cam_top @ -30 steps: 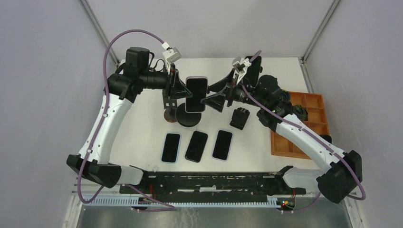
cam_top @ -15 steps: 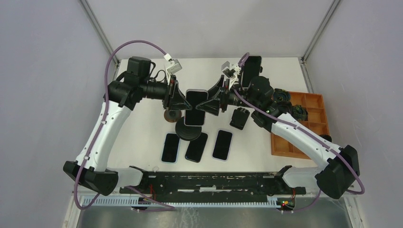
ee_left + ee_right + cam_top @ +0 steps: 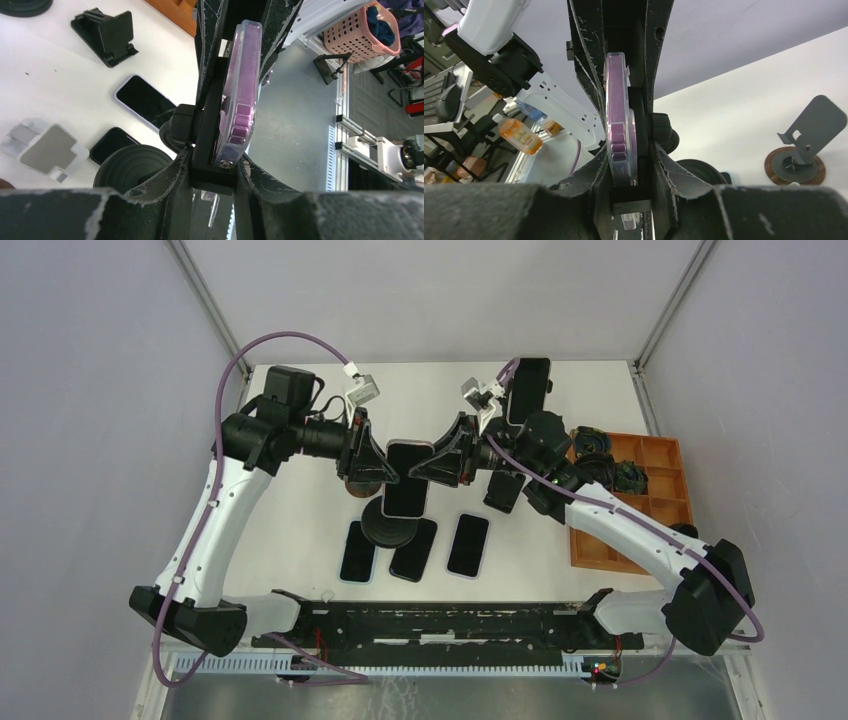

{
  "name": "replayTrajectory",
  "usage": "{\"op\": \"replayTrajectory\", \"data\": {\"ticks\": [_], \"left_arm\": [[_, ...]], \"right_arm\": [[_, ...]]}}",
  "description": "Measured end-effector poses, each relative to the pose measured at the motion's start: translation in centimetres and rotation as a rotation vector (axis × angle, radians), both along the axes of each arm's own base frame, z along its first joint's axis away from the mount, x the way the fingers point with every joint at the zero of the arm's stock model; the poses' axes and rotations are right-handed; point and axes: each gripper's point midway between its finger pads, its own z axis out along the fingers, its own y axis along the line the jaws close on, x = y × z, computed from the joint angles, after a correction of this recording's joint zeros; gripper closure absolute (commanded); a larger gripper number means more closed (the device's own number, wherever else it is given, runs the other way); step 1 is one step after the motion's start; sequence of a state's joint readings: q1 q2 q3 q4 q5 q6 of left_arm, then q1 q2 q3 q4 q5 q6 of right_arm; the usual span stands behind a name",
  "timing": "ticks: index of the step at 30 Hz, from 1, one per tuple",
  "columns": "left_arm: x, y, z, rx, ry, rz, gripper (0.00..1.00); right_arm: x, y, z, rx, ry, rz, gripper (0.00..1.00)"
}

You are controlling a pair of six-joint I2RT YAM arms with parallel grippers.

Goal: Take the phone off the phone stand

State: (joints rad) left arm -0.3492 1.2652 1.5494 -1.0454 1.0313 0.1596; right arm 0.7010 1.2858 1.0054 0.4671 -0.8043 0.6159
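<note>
The phone (image 3: 405, 485), in a purple case, sits in the black phone stand (image 3: 388, 528), whose round base hangs over the flat phones below. My left gripper (image 3: 383, 470) is shut across the stand's cradle from the left. In its wrist view the fingers (image 3: 175, 170) press the black cradle with the phone (image 3: 240, 85) in it, the stand base (image 3: 130, 167) below. My right gripper (image 3: 433, 468) comes from the right. It is shut across the phone (image 3: 616, 110) and the cradle behind it, the stand base (image 3: 696, 170) beyond.
Three phones lie flat near the front (image 3: 360, 552) (image 3: 468, 543), the middle one partly under the stand base. A black folding stand (image 3: 505, 490) lies under the right arm. Another phone (image 3: 528, 390) stands at the back. An orange tray (image 3: 655, 455) sits right, and a grey stand on a brown disc (image 3: 799, 150) stands behind the left gripper.
My left arm carried the phone and stand toward the near edge, over the flat phones. The right gripper's jaws went from wide open to shut on the phone.
</note>
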Motion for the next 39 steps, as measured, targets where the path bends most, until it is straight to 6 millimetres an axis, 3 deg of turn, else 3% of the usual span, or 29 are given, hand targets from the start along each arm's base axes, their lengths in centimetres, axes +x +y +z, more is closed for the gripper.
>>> {"op": "replayTrajectory", "data": {"ticks": [2,3,7,9,12,17,22,29,32,39], "left_arm": [[-0.3,0.1,-0.2,0.008,0.021,0.000,0.95],[-0.5,0.2,-0.2,0.010,0.028,0.000,0.89],[-0.6,0.2,0.1,0.010,0.026,-0.001,0.17],[-0.7,0.1,0.7,-0.001,0.014,-0.008,0.01],[-0.3,0.0,1.0,-0.005,-0.020,-0.004,0.00],[1.1,0.0,1.9,0.001,-0.104,0.036,0.00],[2.8,0.3,2.6,0.013,-0.166,0.110,0.00],[4.8,1.7,3.8,0.014,-0.243,0.216,0.00],[4.4,2.4,3.5,0.015,-0.260,0.231,0.00],[3.0,2.9,1.6,0.022,-0.300,0.208,0.00]], "right_arm": [[-0.3,0.2,-0.3,0.009,0.019,0.008,1.00],[-0.5,0.2,-0.3,0.012,0.028,0.011,1.00],[-0.5,0.3,0.2,0.028,0.066,0.008,1.00],[-0.3,0.4,0.1,0.029,0.089,-0.008,1.00],[0.0,0.6,-0.5,0.008,0.137,-0.035,1.00],[0.5,0.6,-3.5,-0.097,0.281,-0.090,1.00],[1.1,-0.7,-5.2,-0.164,0.368,-0.161,1.00],[2.8,-2.1,-2.6,-0.132,0.364,-0.222,1.00],[2.9,-2.0,-1.0,-0.094,0.345,-0.215,1.00],[2.6,-1.8,0.4,-0.036,0.367,-0.193,1.00]]}}
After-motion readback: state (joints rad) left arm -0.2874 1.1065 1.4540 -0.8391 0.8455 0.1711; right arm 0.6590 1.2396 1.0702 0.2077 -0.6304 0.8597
